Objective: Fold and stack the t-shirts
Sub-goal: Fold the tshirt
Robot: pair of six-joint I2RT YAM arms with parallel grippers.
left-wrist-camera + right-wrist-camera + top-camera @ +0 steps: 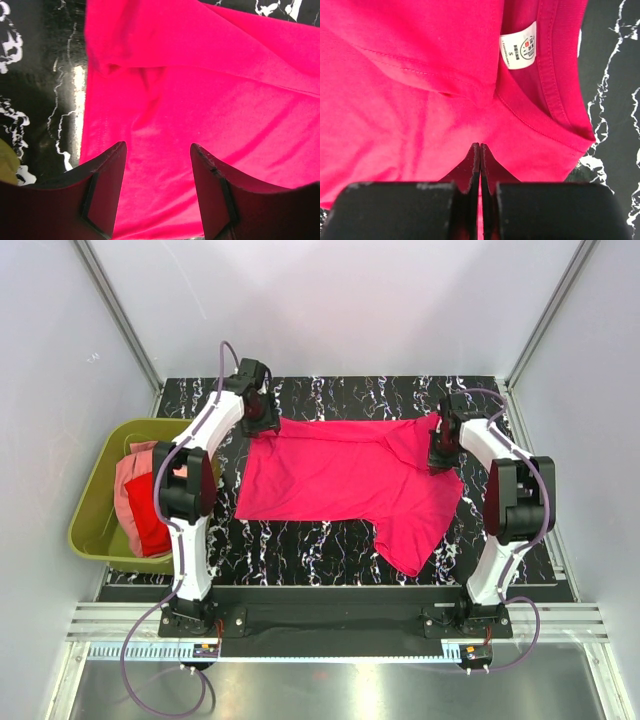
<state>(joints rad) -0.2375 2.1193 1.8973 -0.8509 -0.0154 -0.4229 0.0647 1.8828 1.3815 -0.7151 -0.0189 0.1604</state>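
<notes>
Near-left, olive tub [92, 502] holds one red t-shirt [150, 527] and at least one salmon t-shirt [130, 478]. One magenta t-shirt [340, 480] lies flat mid-bench [300, 552]; folding has already begun. At its far edge, the left end effector [157, 147] is spread over the hem corner, and the right end effector [479, 146] is pressed together, empty, just above the cloth by the collar. Next: left draws away from the corner.

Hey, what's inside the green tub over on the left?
A pale salmon-pink t-shirt and a red t-shirt lie bunched together in the olive-green tub. The left arm crosses over their right side, and whatever lies beneath them is covered.
</notes>
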